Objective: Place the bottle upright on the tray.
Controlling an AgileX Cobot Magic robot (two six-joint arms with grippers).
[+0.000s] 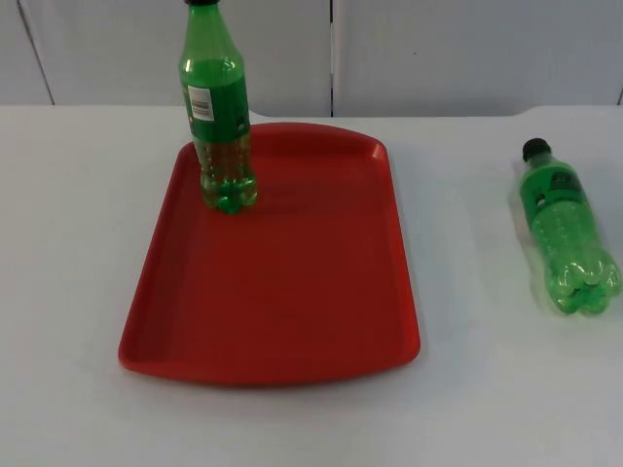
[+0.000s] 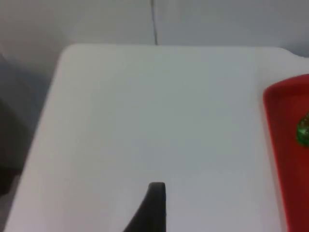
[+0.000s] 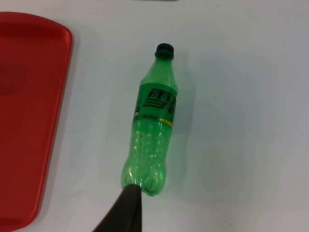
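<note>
Two green bottles sit in the scene, with a red tray (image 1: 282, 292) on the white table (image 1: 68, 292). Going left to right in the top view: the first bottle (image 1: 216, 107) stands upright on the tray, at about 11 o'clock from the tray's middle, near its far left corner, black cap up. The second bottle (image 1: 567, 229) lies on its side on the table, well apart from the tray at about 3 o'clock, its black cap pointing toward 12 o'clock, to the grey wall (image 1: 438, 49).

The left gripper's fingertip (image 2: 157, 203) hangs over bare table beside the tray's edge; whether it is open or closed cannot be told. The right gripper's fingertip (image 3: 126, 208) hovers just at the lying bottle's base; its state cannot be told either.
</note>
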